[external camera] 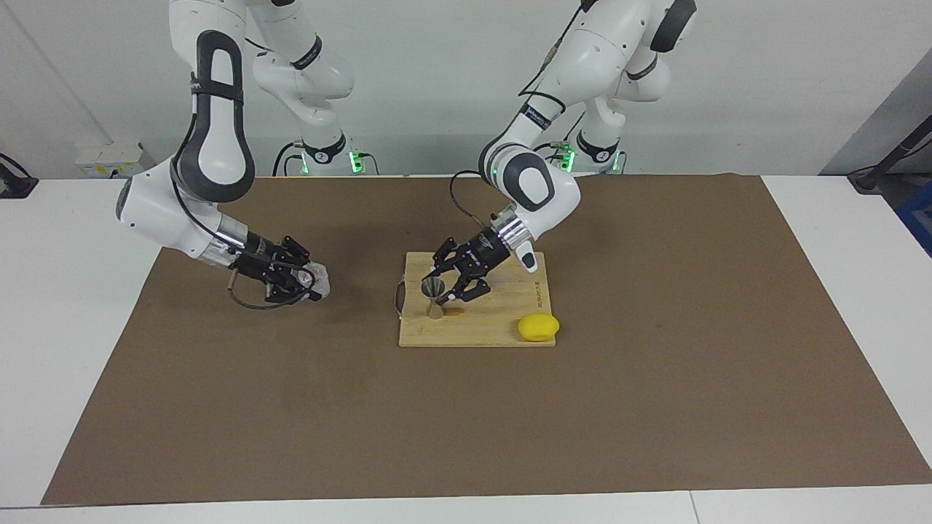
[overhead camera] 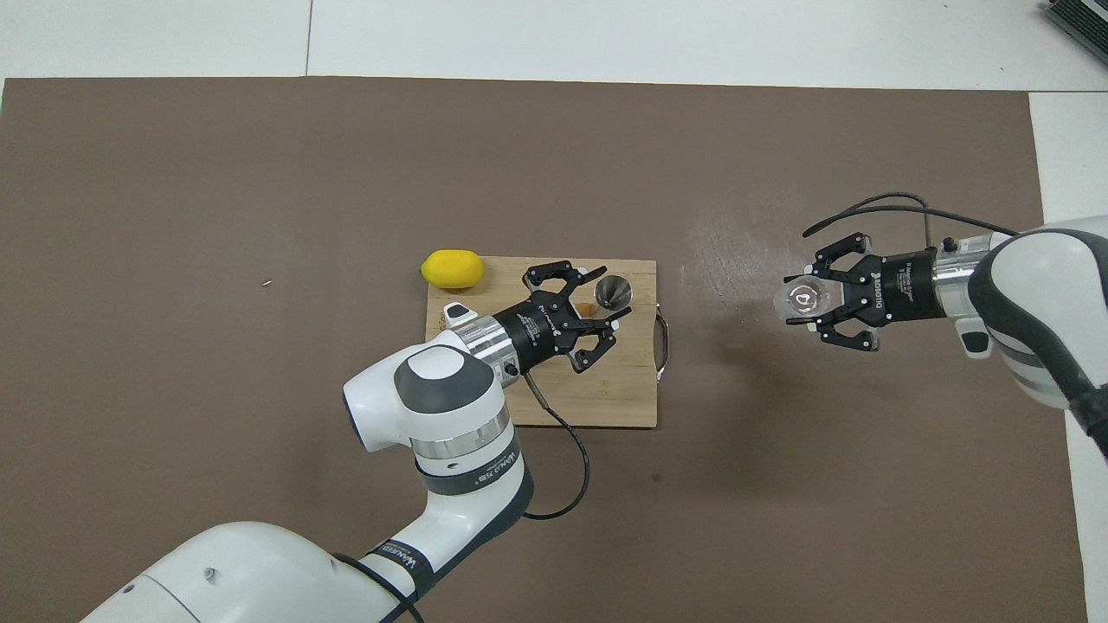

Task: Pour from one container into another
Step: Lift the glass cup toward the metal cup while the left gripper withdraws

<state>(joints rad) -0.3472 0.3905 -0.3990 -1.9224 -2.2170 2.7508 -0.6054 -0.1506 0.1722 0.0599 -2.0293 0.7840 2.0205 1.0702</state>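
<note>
Toward the right arm's end of the table, low over the brown mat (external camera: 218, 378): right gripper (external camera: 309, 285) clamped on the glass cup (external camera: 320, 278), probably for carrying to the pour. On the cutting board (external camera: 495, 333): jigger (external camera: 435, 295) upright, mouth up to receive. Left gripper (external camera: 445, 287) flanking it, fingers parted, contact unclear. On the board's corner, a lemon (external camera: 539, 327). ROBOTIQ legible on the right gripper; board's edge print unreadable.

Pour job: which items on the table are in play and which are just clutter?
In play:
- glass cup, held by the right claw over the brown mat
- steel jigger, upright on the cutting board, the left claw at it

Just lying about:
- lemon, at the board's corner
- cutting board, only carrying the jigger and lemon
- brown mat
</note>
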